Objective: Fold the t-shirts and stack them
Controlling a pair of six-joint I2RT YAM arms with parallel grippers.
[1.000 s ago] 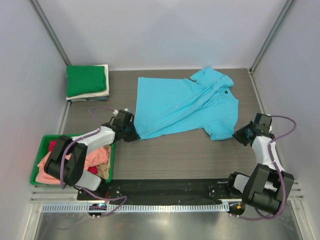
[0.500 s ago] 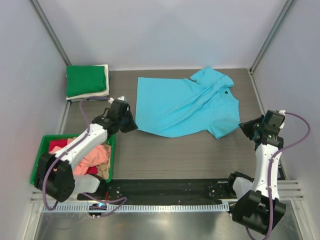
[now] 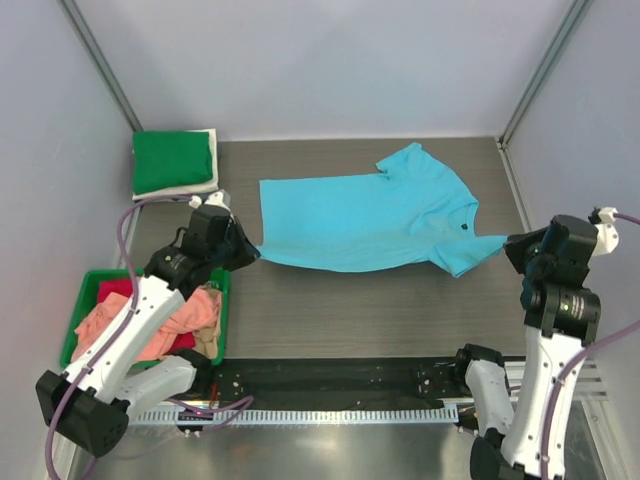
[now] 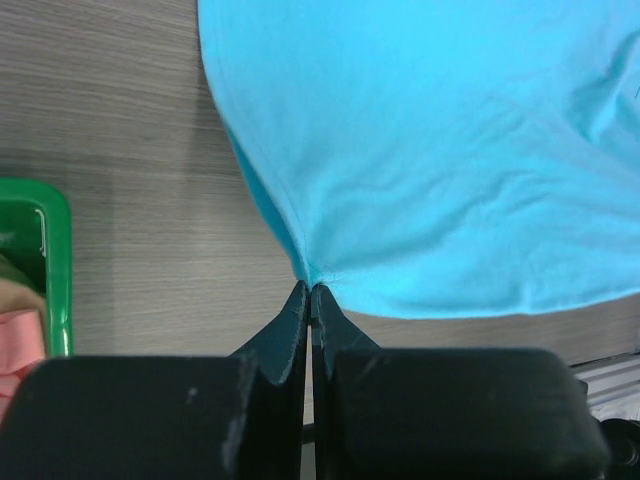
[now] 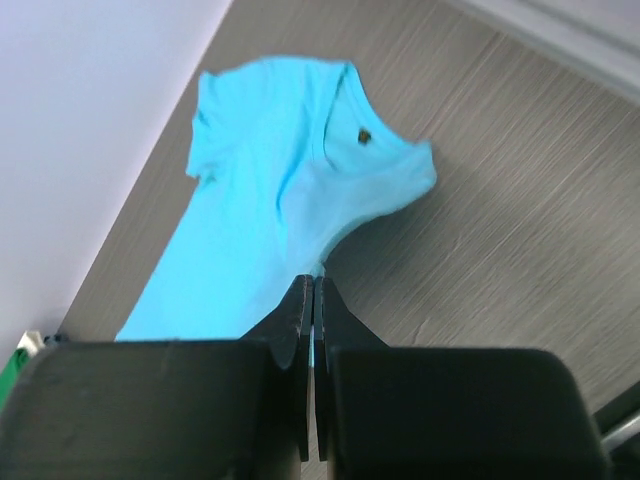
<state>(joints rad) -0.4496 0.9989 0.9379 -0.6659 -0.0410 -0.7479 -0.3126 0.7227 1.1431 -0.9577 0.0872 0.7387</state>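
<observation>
You see the sky-blue t-shirt (image 4: 430,150) run off the left wrist view's top and right edges; the green bin (image 4: 58,270) is cut at its left. Your left arm (image 3: 125,325) covers part of the binned shirts (image 3: 195,308).

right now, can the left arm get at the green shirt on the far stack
Probably yes, but not freely. The green shirt lies just beyond the left tool with nothing between them. But that tool is shut on a corner of the blue shirt and would have to let go first.
</observation>
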